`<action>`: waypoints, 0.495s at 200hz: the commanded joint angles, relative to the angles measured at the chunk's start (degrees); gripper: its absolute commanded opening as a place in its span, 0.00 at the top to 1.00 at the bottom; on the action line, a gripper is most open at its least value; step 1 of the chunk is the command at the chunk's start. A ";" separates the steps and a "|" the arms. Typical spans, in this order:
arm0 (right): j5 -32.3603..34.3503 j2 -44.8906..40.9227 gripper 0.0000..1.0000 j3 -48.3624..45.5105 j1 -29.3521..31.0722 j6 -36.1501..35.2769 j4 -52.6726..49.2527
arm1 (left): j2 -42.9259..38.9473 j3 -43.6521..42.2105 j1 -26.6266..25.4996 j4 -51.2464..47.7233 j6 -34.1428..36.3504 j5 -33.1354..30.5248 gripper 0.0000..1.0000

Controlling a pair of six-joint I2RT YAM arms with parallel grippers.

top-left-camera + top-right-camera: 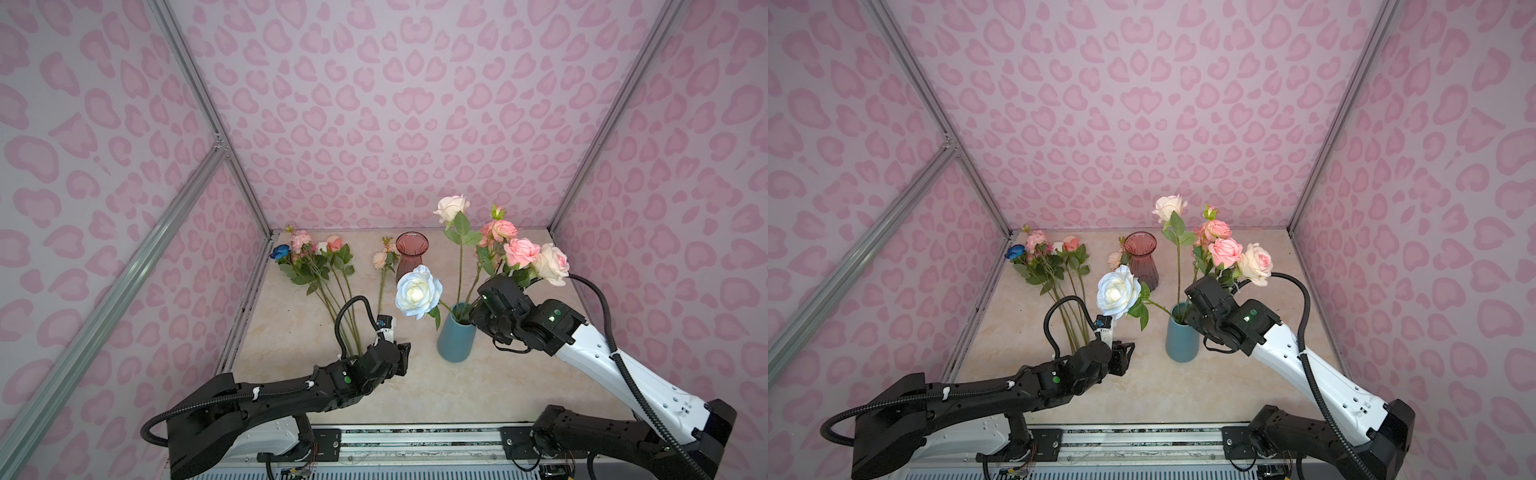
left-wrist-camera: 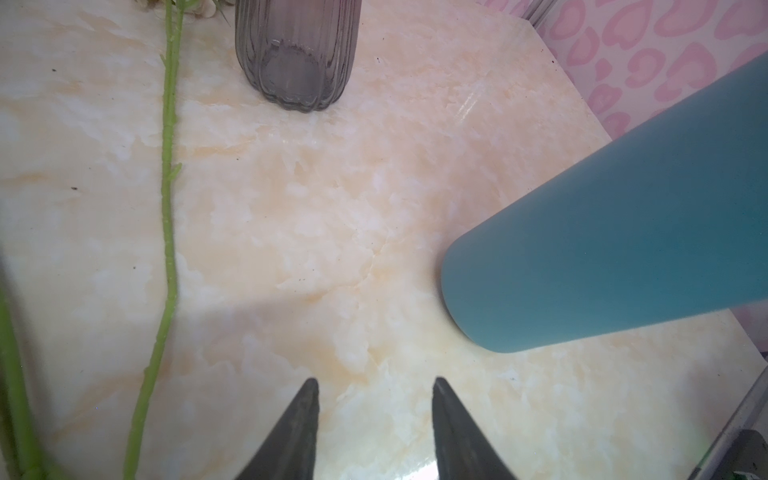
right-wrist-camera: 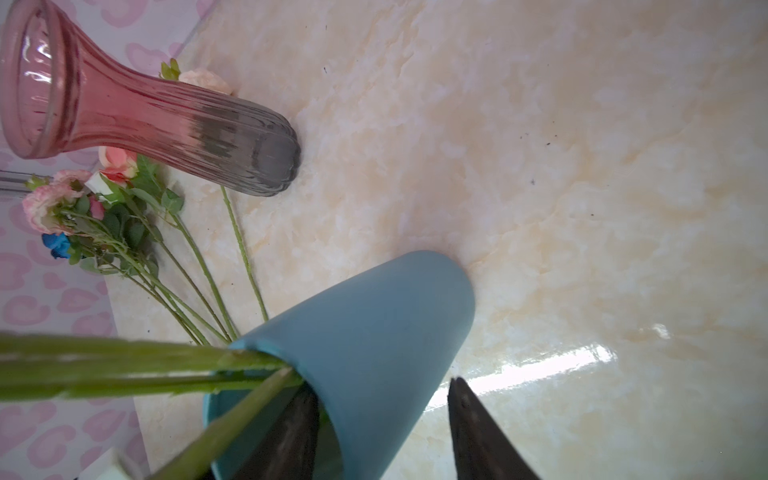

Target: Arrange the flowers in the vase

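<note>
Midway through the filling, by the look of it. In the blue vase (image 1: 456,338), upright right of centre on the counter (image 1: 291,332): a pale blue-and-white rose (image 1: 417,291) leaning out to the left, a cream rose (image 1: 451,206) tall at the back, pink blooms (image 1: 521,251) massed to the right.

Left to place: a bundle of loose flowers (image 1: 320,266) lying flat at the back left, a dark blue bloom at its edge, plus a single peach stem (image 1: 380,261) beside the empty pink glass vase (image 1: 409,253).

At the vase mouth, the right claw (image 3: 381,384), half-spread and astride the rim: one finger inside among the stems, its partner outside, with a strip of bare counter showing between it and the wall. Gripping nothing that shows.

Low over bare counter, the left claw (image 2: 376,380), moderately spread and empty, near the lower ends of the loose stems.

Judging from that: placing step about done on the right, next pick due on the left. Calls for closing the right claw on the vase wall, without snagging a stem or tipping the tall narrow vase. Then for swinging the left claw over one thin stem, closing on that stem alone, and raising it bloom-up toward the vase mouth.
</note>
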 commanded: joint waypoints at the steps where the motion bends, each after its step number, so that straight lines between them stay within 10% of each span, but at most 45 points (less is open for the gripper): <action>1: -2.58 0.65 0.51 0.39 -0.84 -3.00 -2.44 | -1.09 0.14 0.01 -2.69 0.34 -1.52 0.54; 99: -5.38 5.06 0.67 2.06 -3.61 -8.63 -3.74 | -6.45 0.36 0.04 -8.52 1.46 -3.69 0.54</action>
